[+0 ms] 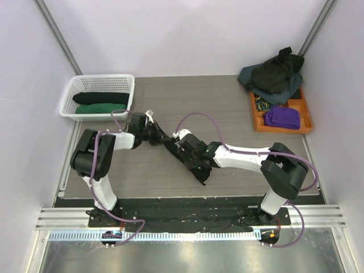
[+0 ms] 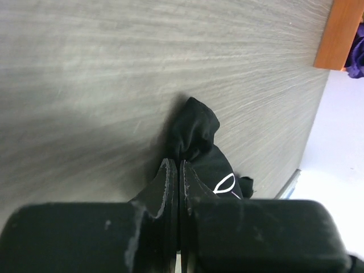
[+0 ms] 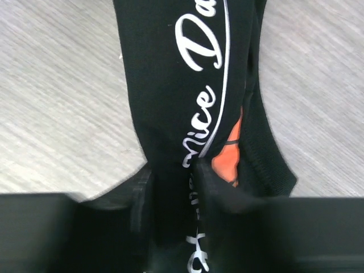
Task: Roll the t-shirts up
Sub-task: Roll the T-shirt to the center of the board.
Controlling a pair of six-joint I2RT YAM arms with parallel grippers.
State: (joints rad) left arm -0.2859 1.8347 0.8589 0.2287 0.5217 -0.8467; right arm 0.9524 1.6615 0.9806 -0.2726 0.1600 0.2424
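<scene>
One limp, light black t-shirt point(image 3: 170, 85) spans the bench point(image 1: 227, 114) centre from ten to four o'clock, left fingers point(image 2: 168, 187) clenched on its ten o'clock end, right fingers point(image 3: 139, 199) opening around the bunched middle; gathered folds judged safest hold.

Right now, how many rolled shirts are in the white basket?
2: a black roll on the far side, a green roll on the near side. More may hide beneath.

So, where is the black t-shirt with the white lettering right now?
In the top view the lettered t-shirt lies mid-table, between the left gripper and the right gripper, nearer the arms than the white basket at far left.
</scene>
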